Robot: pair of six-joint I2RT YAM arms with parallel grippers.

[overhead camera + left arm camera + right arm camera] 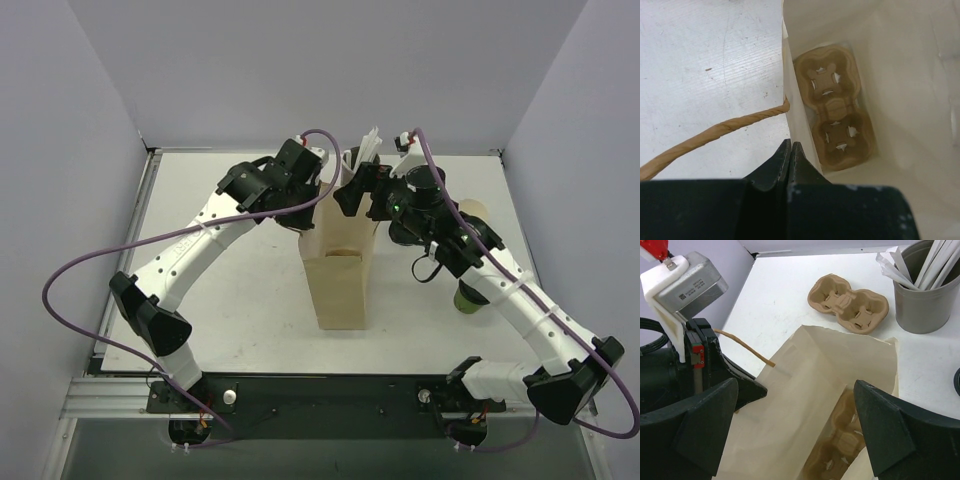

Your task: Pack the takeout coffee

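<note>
Bench (250, 300): paper bag (340, 265) upright at centre, cup carrier (835, 115) flat on its floor. Left end effector (790, 152) clamped on the bag rim, 9 o'clock side. Right end effector (797, 410) apart, empty, above the mouth. Green cup (467, 298) on the bench at 3 o'clock of the bag, part-hidden under the right arm. My read: fetch the cup next. Grip mid-wall, lightly, since paper crushes. Carry upright, lower straight into a carrier well, left holding the mouth wide.

A lab: plain walls (300, 60) box a white table (240, 300).
</note>
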